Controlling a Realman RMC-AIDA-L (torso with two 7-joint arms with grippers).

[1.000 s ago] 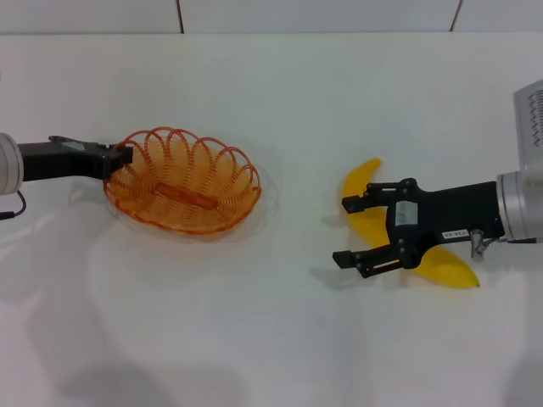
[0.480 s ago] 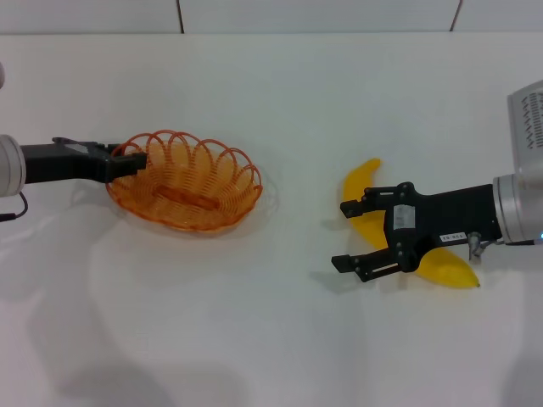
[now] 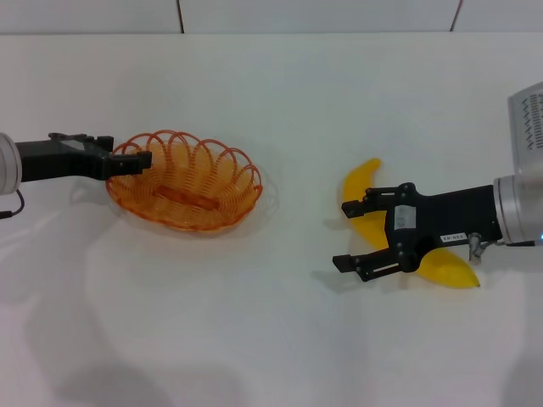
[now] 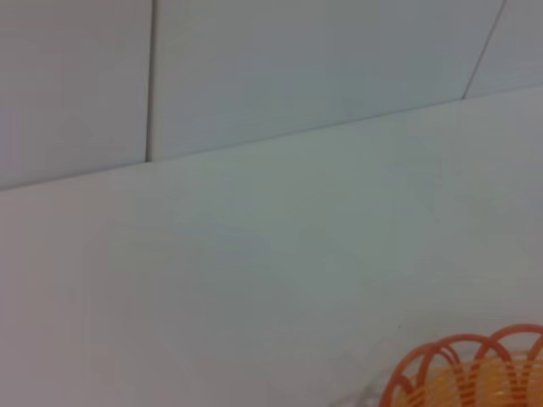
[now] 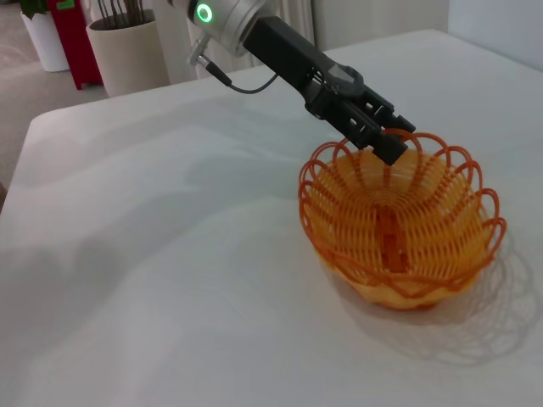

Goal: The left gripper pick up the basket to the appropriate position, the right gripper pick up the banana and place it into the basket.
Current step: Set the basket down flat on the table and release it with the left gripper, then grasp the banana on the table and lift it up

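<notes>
Left gripper (image 3: 140,158) at basket (image 3: 184,181) left rim, fingers opening at the wire loops, basket resting on white table (image 3: 271,339), right gripper (image 3: 346,234) spread wide, hovering over banana (image 3: 365,182), holding nothing, banana lying well right of basket

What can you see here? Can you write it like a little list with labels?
basket: orange wire, empty, resting on the white table
left gripper: at the basket's rim on the robot's left
banana: yellow, lying on the table, right of the basket
right gripper: open, fingers spread over the banana's middle
banana in basket: not yet
</notes>
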